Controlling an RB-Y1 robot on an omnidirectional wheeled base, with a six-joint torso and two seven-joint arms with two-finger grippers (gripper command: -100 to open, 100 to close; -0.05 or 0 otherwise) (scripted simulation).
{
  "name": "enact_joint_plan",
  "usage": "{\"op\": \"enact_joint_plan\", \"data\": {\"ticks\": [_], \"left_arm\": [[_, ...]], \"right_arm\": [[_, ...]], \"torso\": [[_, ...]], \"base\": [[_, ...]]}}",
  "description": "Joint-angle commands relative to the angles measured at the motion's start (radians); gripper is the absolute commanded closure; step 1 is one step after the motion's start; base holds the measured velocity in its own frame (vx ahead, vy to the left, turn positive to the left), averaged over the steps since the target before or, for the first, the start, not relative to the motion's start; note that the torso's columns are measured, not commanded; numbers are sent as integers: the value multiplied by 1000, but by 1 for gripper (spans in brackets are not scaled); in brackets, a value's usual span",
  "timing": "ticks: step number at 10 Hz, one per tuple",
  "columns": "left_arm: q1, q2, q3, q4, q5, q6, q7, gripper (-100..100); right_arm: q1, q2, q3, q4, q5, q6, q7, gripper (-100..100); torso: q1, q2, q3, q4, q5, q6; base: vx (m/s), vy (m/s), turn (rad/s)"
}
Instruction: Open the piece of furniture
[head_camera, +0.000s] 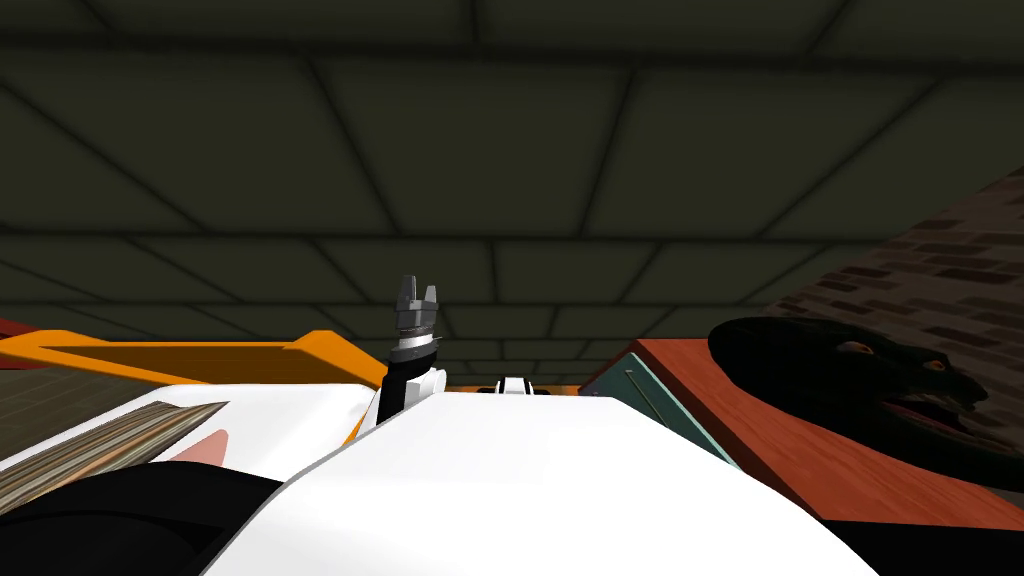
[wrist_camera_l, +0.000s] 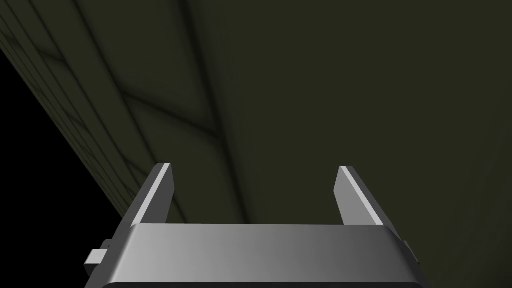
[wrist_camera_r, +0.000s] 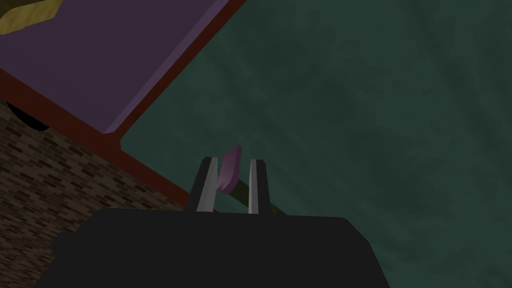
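Note:
The piece of furniture is a low cabinet with a red-brown top (head_camera: 800, 440) and a teal front (head_camera: 655, 400), standing to my right in the head view. The right wrist view looks closely at the teal front panel (wrist_camera_r: 350, 125). My right gripper (wrist_camera_r: 233, 161) is open around a small purple handle (wrist_camera_r: 227, 175) that sticks out from it on a thin olive stem. A purple panel with a dark red rim (wrist_camera_r: 110, 60) adjoins the teal one. My left gripper (head_camera: 418, 298) is raised in front of me, fingers open (wrist_camera_l: 255, 172), holding nothing.
A black bulky object (head_camera: 850, 375) lies on the cabinet's top. A brick wall (head_camera: 950, 260) rises behind it. An orange-framed piece (head_camera: 200, 360) stands to my left. Dark tiled panels (head_camera: 500, 150) span the background.

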Motion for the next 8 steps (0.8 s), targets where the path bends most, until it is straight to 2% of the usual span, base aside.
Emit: {"op": "enact_joint_plan", "data": {"ticks": [1, 2, 3, 4, 5, 8], "left_arm": [[0, 0, 0, 0, 0, 0, 0, 0], [0, 0, 0, 0, 0, 0, 0, 0], [0, 0, 0, 0, 0, 0, 0, 0], [0, 0, 0, 0, 0, 0, 0, 0], [0, 0, 0, 0, 0, 0, 0, 0], [0, 0, 0, 0, 0, 0, 0, 0]], "right_arm": [[-9, 36, 4, 9, 16, 26, -3, 100], [-14, 56, 5, 18, 26, 45, -5, 100], [-16, 41, 0, 29, 19, 43, -6, 100], [11, 12, -2, 4, 13, 15, -15, 100], [20, 2, -2, -7, 11, 4, -16, 100], [30, -8, -3, -17, 9, -7, -17, 100]], "torso": [[0, 0, -1, 0, 1, 0], [0, -2, -1, 0, 0, -1], [-1, -2, 0, 0, -1, -1], [0, -1, -1, 0, 1, 1], [7, -1, -1, -1, 2, 2], [-1, 1, -2, 0, 5, 0]], "base": [[-2, -30, -3], [0, -30, -18], [-1, -10, -7], [31, 139, 32], [61, 219, 1], [8, 92, 4]]}}
